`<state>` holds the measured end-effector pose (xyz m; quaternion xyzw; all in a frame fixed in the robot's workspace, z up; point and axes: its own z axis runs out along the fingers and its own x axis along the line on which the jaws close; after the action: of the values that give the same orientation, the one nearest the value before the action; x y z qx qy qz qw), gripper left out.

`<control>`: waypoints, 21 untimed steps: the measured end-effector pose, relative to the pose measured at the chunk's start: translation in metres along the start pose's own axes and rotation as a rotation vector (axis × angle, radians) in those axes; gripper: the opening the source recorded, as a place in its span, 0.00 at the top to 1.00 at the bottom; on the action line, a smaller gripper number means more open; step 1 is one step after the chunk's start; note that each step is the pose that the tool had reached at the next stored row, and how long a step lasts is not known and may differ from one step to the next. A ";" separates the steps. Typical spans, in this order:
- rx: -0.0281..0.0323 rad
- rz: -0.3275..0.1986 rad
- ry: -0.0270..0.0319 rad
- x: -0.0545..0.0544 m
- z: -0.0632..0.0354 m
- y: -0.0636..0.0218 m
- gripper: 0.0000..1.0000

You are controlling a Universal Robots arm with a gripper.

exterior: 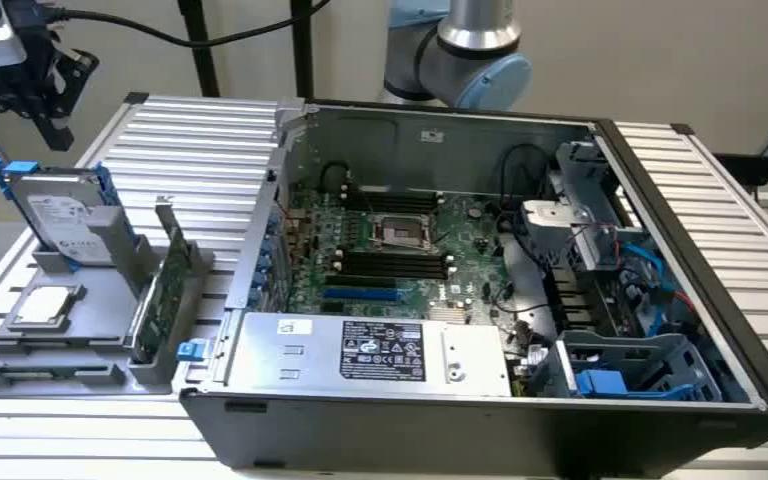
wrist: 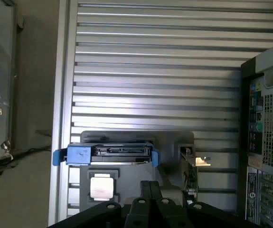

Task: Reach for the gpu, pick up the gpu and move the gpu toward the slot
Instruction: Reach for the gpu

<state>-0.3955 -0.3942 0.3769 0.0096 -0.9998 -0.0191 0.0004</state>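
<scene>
Status: the claw [exterior: 53,125] hangs high above the bench [exterior: 184,130], well apart from all parts. In the wrist view the claw [wrist: 150,186] looks pressed together and carries nothing.

Location of the task item: the gpu [exterior: 157,290] stands on edge in a grey rack [exterior: 104,365], untouched, at nine o'clock of the open computer case [exterior: 491,420] in the exterior view. From the card, the claw sits toward eleven o'clock. In the wrist view the gpu [wrist: 189,178] shows edge-on.

Adjacent items: a hard drive [exterior: 64,215] in a blue frame stands at eleven o'clock of the card, and a square chip [exterior: 44,305] lies at nine o'clock.

Hazards, as judged:
- The card is thin and sits between rack walls, so a descent off its line could strike the rack or the hard drive.
- A grip away from the card's middle could let it tilt or jam on lifting.
- The case wall stands between the rack and the blue slot [exterior: 361,295], so a low carry could knock the card against it.
</scene>
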 end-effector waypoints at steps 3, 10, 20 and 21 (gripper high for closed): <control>0.0000 0.000 0.0000 0.000 0.0000 0.0000 0.89; 0.0000 0.000 0.0000 0.000 0.0000 0.0000 0.89; 0.0000 0.000 0.0000 -0.004 0.0002 -0.0136 0.89; 0.0001 0.000 0.0001 -0.006 0.0002 -0.0168 0.89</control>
<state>-0.3890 -0.4109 0.3760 0.0096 -0.9998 -0.0191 0.0005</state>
